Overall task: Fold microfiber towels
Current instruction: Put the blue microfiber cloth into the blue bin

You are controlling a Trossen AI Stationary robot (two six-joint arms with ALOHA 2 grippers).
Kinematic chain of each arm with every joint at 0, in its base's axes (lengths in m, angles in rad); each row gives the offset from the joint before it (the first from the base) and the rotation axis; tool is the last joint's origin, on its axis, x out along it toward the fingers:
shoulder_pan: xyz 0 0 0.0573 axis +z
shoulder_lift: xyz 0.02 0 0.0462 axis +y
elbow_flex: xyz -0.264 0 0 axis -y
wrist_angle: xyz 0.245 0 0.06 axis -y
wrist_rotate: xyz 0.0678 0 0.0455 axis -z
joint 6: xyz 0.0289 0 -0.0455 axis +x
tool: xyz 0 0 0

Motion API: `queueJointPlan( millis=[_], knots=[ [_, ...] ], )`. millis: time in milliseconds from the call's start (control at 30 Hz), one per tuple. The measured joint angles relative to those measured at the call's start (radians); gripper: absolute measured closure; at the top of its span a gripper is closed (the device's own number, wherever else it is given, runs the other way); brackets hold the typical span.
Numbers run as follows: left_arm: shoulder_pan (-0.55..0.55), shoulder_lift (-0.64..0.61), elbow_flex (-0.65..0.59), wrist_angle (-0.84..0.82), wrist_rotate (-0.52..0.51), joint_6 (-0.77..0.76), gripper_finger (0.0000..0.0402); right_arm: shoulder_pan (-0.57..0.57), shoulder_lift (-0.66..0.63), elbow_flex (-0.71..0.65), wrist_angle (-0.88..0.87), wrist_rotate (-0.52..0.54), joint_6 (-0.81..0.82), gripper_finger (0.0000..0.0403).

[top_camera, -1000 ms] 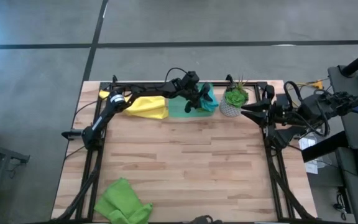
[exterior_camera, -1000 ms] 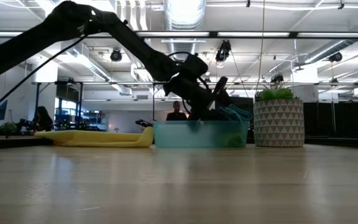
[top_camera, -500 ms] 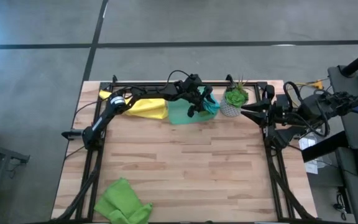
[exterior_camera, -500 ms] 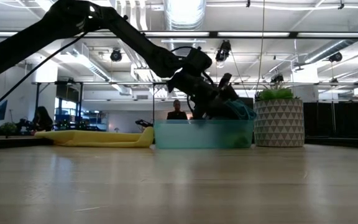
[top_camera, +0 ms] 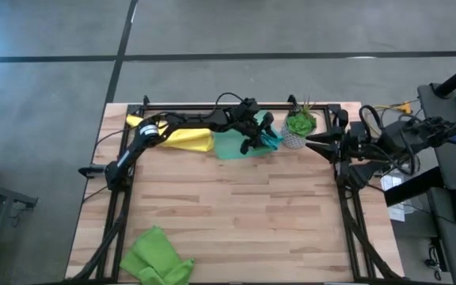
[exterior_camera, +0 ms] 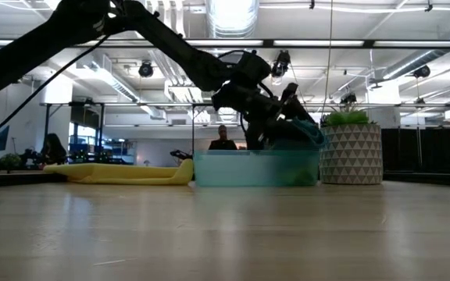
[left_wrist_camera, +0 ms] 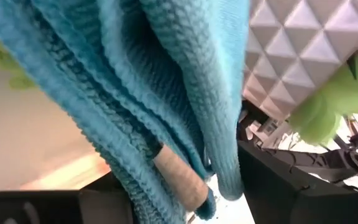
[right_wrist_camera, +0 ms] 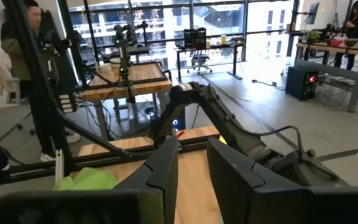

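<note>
Two arms share the table [top_camera: 236,214], and only the left one is at work. Its gripper [top_camera: 257,134] hangs over the green tray [top_camera: 226,145] at the far edge, fingers clenched on the teal towel [top_camera: 270,138]. From the low camera, the gripper [exterior_camera: 283,109] holds that towel [exterior_camera: 303,133] bunched just above the tray's [exterior_camera: 248,168] rim, with part of the cloth hanging toward the inside. The left wrist camera is filled by the towel's [left_wrist_camera: 135,93] knitted folds, draped over a finger [left_wrist_camera: 179,177] of the gripper.

Just right of the tray stands a small plant [top_camera: 298,127] in a white patterned pot; in the low view the pot [exterior_camera: 350,152] is beside the tray's right end, and the towel hangs close to it. Left of the tray, touching its side, lies the yellow towel [top_camera: 187,136], stretched flat along the far edge; the low view shows it [exterior_camera: 123,172] as a long low strip.

Well away from the tray, at the near left corner of the table, lie the lime green towels [top_camera: 157,255], crumpled together in one heap.

Over the table's right side, level with the tray, waits the right gripper [top_camera: 311,142]. Its own camera shows its fingers [right_wrist_camera: 166,168] a little apart with nothing between them.

A person [exterior_camera: 223,140] shows in the room behind the tray.
</note>
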Motion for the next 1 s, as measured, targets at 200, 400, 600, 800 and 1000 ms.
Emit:
queueJointPlan(
  millis=[200, 400, 600, 800, 1000],
  knots=[
    [-0.005, -0.035, -0.006, -0.048, -0.033, 0.025, 0.0217, 0.000, 0.017, -0.010, 0.000, -0.019, 0.013, 0.0321],
    [-0.007, -0.041, -0.008, -0.176, -0.049, 0.086, 0.0217, 0.000, 0.045, -0.010, 0.000, -0.029, 0.013, 0.0321],
    [-0.012, -0.053, -0.008, -0.255, -0.049, 0.141, 0.0217, 0.000, 0.057, -0.010, 0.000, -0.044, 0.021, 0.0321],
    [-0.002, -0.127, -0.015, -0.486, -0.118, 0.271, 0.0217, 0.000, 0.058, -0.010, 0.000, -0.044, 0.015, 0.0321],
    [0.010, -0.189, -0.028, -0.538, -0.160, 0.406, 0.0217, 0.000, 0.059, -0.010, 0.000, -0.039, 0.004, 0.0321]
  ],
)
